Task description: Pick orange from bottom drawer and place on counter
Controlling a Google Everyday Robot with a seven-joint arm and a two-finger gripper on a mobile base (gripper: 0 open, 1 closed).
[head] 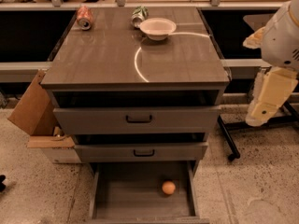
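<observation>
No brand or writing can be read anywhere: the print on the crushed red can (84,17) at 11 o'clock and on the green can (138,16) at 12 o'clock is too blurred to make out. Both cans lie at the far edge of the table (103,55), and the green one lies just beside a white bowl (158,28).

The arm (282,36) enters at 3 o'clock, off to the right of the cabinet. Its white rounded joint is high up, and a cream gripper finger hangs down from it, tilted inward. The tool (261,108) is at that lower end, higher than the table top and well apart from the table. It is wide open, and it holds nothing that shows.

The orange (168,187) is at 6 o'clock, on the floor of the open bottom drawer (131,195), right of its middle. A cardboard box (30,108) leans at 9 o'clock
</observation>
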